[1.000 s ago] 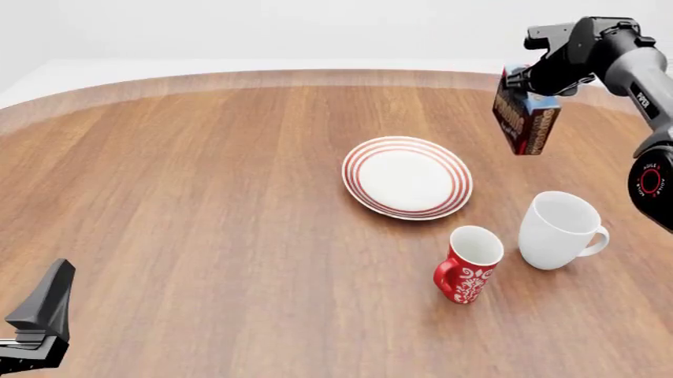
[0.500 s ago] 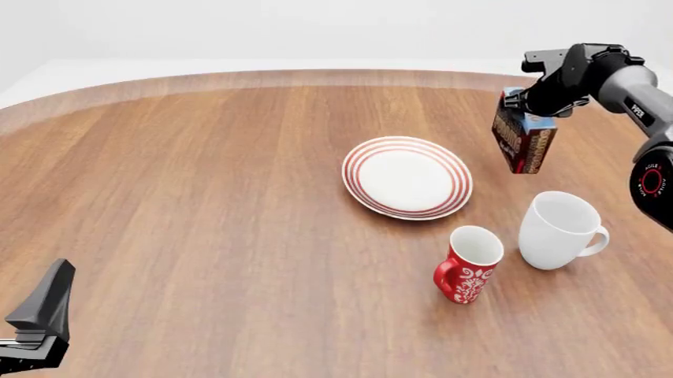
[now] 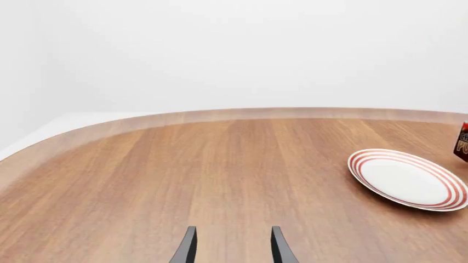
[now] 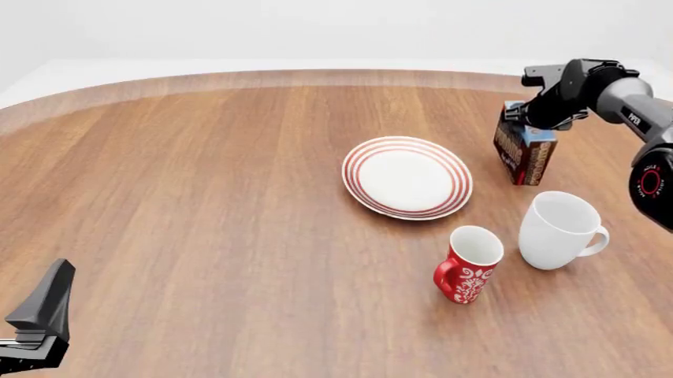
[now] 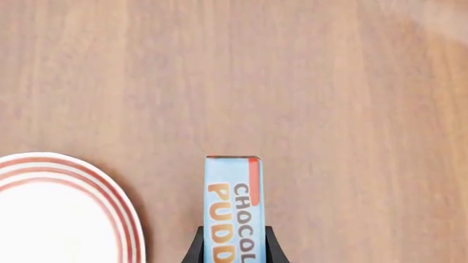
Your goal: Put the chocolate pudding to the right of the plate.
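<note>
Clearly, chocolate pudding (image 5: 232, 211), lettered "CHOCOL", "PUDD"

Reaching in beside the plate (image 4: 406, 177), right gripper (image 4: 522, 119) pinching the chocolate pudding (image 4: 522, 151); left gripper (image 3: 232, 247) idling parted, well away.

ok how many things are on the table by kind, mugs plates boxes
mugs: 2, a red patterned mug and a white mug
plates: 1, the plate with red rings
cartons: 1, the chocolate pudding, gripped by the right gripper
total: 4
</note>
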